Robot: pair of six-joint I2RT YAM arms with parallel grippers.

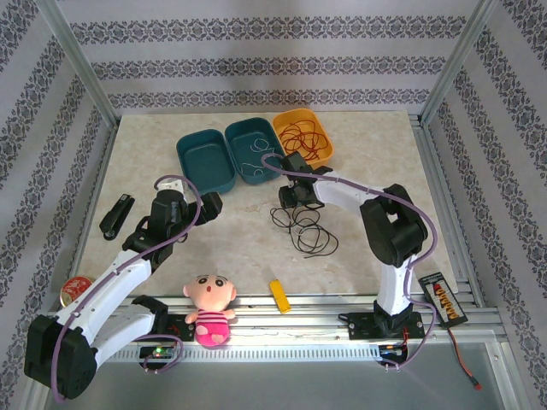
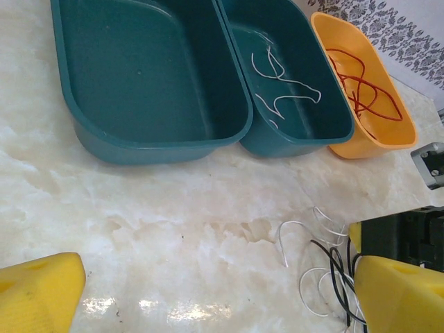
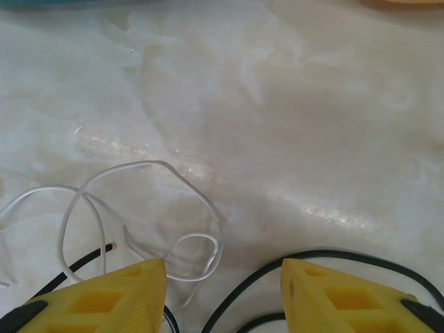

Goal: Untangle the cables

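Observation:
The loose cables (image 1: 304, 229) lie on the marble table as a small bundle of black and white loops. My right gripper (image 1: 295, 203) hovers low over the bundle's far end. It is open, and a white loop (image 3: 196, 255) and a black wire (image 3: 313, 258) lie on the table between its yellow fingers (image 3: 104, 300). My left gripper (image 1: 212, 205) is to the left of the bundle, open and holding nothing. The white and black wires (image 2: 326, 272) lie beside its right finger (image 2: 402, 295). Red wires (image 1: 306, 137) lie in the orange bin (image 1: 326, 154), and a white wire (image 2: 281, 87) lies in the middle teal bin (image 2: 300, 137).
A bare teal bin (image 1: 205, 161) stands left of the other two at the back. A black stapler (image 1: 115, 215) and a round tin (image 1: 75, 290) lie at the left. A doll (image 1: 209, 307) and a yellow block (image 1: 279, 295) sit near the front edge, with a battery pack (image 1: 443, 299) at the right.

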